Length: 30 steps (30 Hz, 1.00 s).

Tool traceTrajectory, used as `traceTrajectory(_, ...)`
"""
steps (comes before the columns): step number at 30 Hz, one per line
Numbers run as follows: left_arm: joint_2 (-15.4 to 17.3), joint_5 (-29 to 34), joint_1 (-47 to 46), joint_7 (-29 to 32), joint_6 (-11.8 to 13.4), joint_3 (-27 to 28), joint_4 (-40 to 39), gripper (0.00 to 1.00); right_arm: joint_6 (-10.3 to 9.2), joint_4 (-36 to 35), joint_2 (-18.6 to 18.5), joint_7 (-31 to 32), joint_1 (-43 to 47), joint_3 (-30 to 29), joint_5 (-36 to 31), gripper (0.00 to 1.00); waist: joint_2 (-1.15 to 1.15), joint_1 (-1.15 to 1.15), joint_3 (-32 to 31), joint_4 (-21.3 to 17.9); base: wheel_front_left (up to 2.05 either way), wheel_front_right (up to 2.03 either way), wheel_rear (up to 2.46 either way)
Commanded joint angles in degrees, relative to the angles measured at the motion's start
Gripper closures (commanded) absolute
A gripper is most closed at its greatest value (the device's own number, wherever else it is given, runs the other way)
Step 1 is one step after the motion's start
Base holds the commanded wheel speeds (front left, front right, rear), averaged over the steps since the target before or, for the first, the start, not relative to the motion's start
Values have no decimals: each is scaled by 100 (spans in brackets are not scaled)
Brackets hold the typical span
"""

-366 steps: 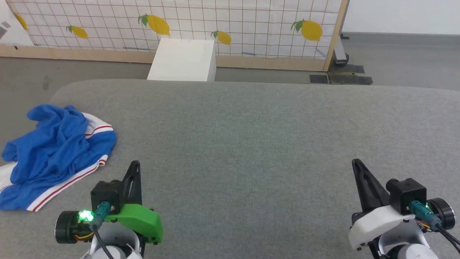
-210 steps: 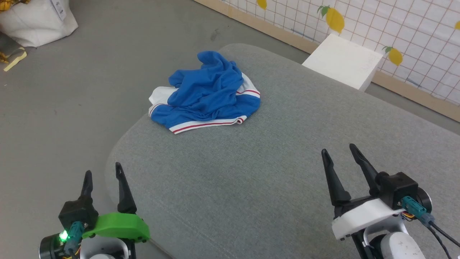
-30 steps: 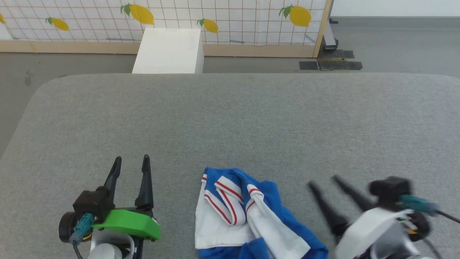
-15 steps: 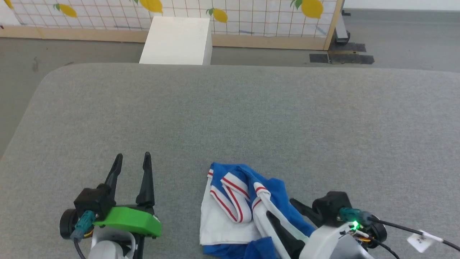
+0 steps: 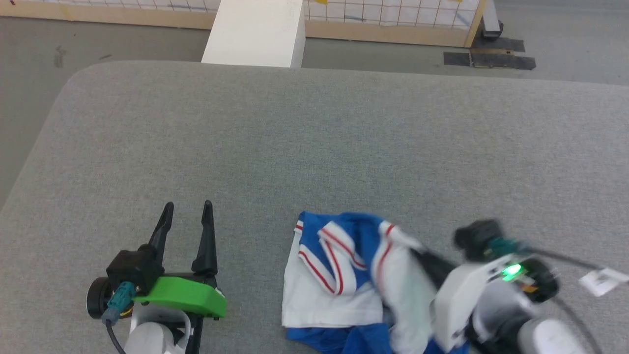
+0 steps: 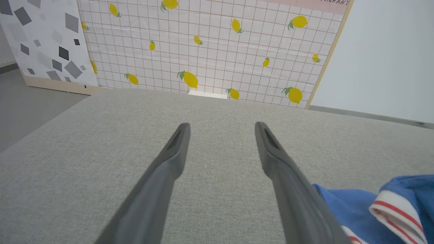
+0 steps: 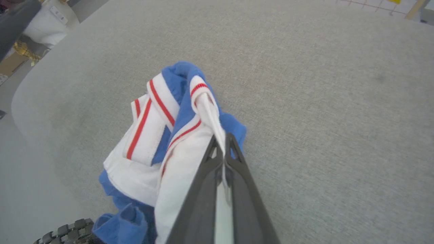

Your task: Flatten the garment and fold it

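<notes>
The garment (image 5: 339,275), blue with white panels and red stripes, lies crumpled on the grey table near its front edge. My right gripper (image 7: 222,140) is shut on a white band of the garment (image 7: 159,135), which is pinched between the two fingers; in the head view the right gripper (image 5: 422,258) is blurred at the cloth's right side. To the left of the garment my left gripper (image 5: 188,209) stands open with nothing between its fingers. In the left wrist view the left gripper (image 6: 222,127) points across bare table, with the garment (image 6: 383,206) at the lower right.
The grey padded table (image 5: 314,137) stretches wide beyond and to both sides of the cloth. A white box (image 5: 255,32) stands on the floor past the far edge, before a lemon-print screen (image 6: 210,47). A white bag (image 7: 51,23) lies on the floor.
My right gripper has shut on the white band of the garment and lifted it a little. The head camera has tilted down. The left gripper has opened and moved a little.
</notes>
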Motion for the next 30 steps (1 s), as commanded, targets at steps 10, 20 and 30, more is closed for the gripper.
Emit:
traceTrajectory(10,-29,-91,-457,-22,33,-169,-92,0,-8,974,-908,84,-1873,-2200,-488,100,0,0,592,188,0,0,0)
traceTrajectory(20,-29,-127,-805,-22,74,-403,-92,0,-8,3228,-1077,-631,-3293,-2871,-1022,100,0,0,1130,413,0,0,0)
traceTrajectory(30,-29,-32,-607,-22,16,-492,107,0,-8,3227,-431,-2605,-2624,-2868,-925,0,0,0,515,288,0,0,0)
